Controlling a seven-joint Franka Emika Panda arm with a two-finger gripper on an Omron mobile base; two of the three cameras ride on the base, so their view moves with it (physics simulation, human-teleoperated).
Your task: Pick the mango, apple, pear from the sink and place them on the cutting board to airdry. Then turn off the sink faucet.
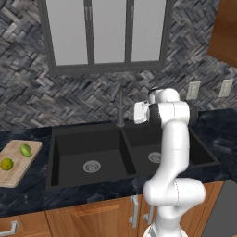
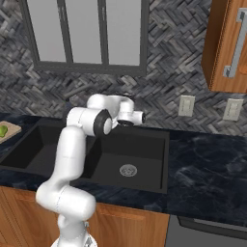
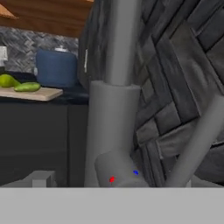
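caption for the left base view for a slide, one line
Franka arm reaching to the sink faucet behind the black sink, two green fruits on the cutting board at left.

faucet post [image 3: 113,113] close ahead; two green fruits [image 3: 17,84] on cutting board [image 3: 41,93].

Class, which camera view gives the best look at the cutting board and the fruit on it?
The left base view: the cutting board lies almost whole at the left counter edge, with two green-yellow fruits on it. The right base view catches only a corner with one fruit. The hand view shows it small, far off and edge-on.
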